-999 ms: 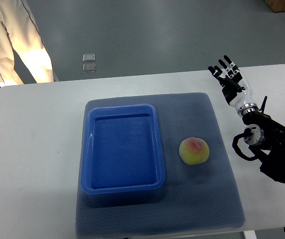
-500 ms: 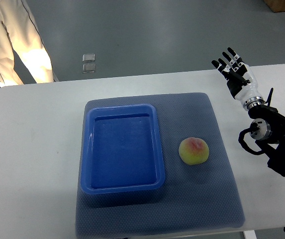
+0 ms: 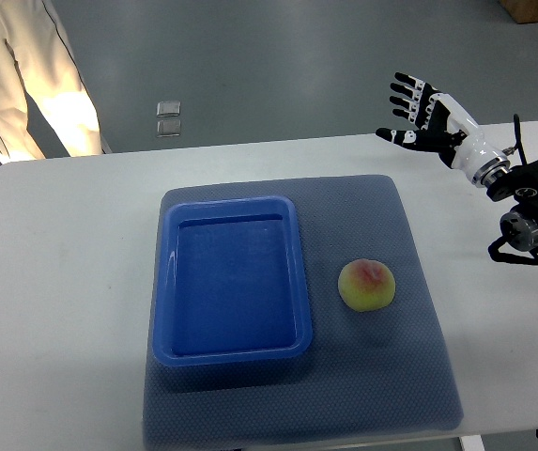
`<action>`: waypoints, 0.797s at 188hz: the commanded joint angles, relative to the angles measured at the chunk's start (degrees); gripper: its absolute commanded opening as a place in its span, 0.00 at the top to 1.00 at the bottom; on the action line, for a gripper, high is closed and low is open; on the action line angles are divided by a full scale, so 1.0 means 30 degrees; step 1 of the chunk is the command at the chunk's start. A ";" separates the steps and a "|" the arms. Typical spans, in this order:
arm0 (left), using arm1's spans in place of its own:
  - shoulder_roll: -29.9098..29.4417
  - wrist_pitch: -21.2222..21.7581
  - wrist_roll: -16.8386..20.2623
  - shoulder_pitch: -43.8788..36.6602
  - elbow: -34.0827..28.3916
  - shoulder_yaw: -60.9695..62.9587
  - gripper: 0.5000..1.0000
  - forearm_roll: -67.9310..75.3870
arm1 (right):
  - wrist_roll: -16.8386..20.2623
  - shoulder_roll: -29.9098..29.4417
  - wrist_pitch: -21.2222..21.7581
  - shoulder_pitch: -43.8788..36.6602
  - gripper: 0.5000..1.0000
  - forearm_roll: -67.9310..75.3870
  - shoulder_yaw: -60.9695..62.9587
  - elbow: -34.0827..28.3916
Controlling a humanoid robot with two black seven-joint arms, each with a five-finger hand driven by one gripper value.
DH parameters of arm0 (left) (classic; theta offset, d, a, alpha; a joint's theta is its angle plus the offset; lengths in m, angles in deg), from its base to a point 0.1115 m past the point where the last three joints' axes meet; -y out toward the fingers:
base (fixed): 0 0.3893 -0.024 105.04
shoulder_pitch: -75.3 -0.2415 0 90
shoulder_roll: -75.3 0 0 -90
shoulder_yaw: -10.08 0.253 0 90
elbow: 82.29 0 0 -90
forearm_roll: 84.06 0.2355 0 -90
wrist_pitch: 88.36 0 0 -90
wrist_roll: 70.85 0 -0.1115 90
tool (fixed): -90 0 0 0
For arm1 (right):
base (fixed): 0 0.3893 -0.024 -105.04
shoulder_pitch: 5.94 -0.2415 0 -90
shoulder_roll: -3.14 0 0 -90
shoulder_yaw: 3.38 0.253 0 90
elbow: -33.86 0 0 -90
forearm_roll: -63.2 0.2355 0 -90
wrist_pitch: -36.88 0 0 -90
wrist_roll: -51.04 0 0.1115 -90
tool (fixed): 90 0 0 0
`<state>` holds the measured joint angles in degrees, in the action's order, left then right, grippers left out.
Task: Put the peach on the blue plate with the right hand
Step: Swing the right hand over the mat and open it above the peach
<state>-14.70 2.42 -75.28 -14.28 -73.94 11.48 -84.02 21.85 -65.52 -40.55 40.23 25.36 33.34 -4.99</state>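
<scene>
A yellow-pink peach [image 3: 368, 286] lies on the grey-blue mat [image 3: 381, 376], just right of the blue plate [image 3: 233, 280], a rectangular tray with a raised rim and nothing in it. My right hand [image 3: 415, 115] hangs over the table's far right edge, well above and behind the peach. Its fingers are spread wide and hold nothing. The black forearm runs off the picture's right edge. No left arm shows.
The mat lies on a white table [image 3: 53, 282]. A person in light trousers [image 3: 34, 85] stands beyond the far left corner. Two small square floor fittings [image 3: 168, 119] show on the grey floor behind the table.
My right hand has lifted and swung back toward the far edge, turning its spread palm leftward. The forearm has drawn up and right. The peach and the plate lie as before.
</scene>
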 commanded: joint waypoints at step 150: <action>0.0000 0.0004 0.0013 0.0006 0.0000 0.0030 0.00 0.0013 | -0.0025 0.6130 0.6415 -0.3112 0.14 -1.8587 -0.3424 -0.9727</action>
<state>-14.70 2.44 -75.29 -14.26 -73.94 11.57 -84.04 21.78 -47.01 -22.90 31.00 -27.50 23.37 -32.16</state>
